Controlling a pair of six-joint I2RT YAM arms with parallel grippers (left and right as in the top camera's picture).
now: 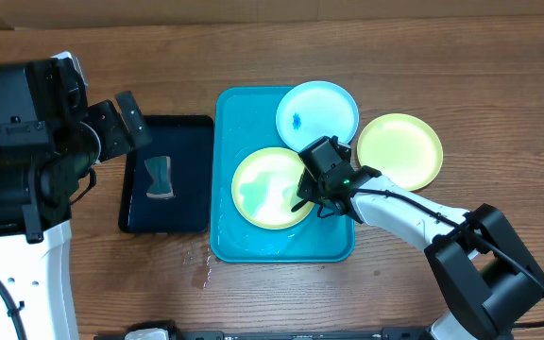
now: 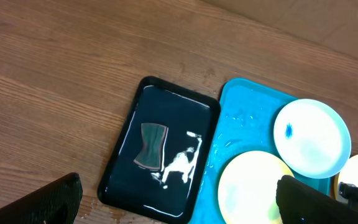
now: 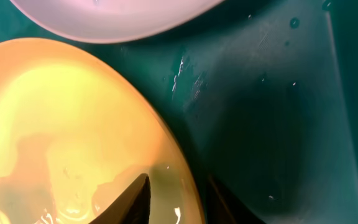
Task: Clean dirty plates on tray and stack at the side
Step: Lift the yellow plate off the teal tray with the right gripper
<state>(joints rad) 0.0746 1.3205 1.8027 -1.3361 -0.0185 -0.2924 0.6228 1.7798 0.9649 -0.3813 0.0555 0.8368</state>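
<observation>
A yellow-green plate (image 1: 264, 189), wet in its pale centre, lies in the turquoise tray (image 1: 244, 109). My right gripper (image 1: 312, 194) is at that plate's right rim. In the right wrist view one finger (image 3: 134, 200) rests on the plate (image 3: 61, 124) inside the rim. The other finger shows as a dark shape outside and under the rim, but the jaws are not yet shut on it. A light blue plate (image 1: 317, 115) with a blue smudge overlaps the tray's far right corner. Another yellow-green plate (image 1: 399, 151) sits on the table right of the tray. My left gripper (image 1: 121, 121) hangs wide open and holds nothing.
A black tray (image 1: 195, 132) left of the turquoise one holds shallow water and a grey sponge (image 1: 160, 177). Water drops lie on the wood (image 1: 199, 267) near its front corner. In the left wrist view the black tray (image 2: 120, 140) is below my spread fingers (image 2: 51, 200).
</observation>
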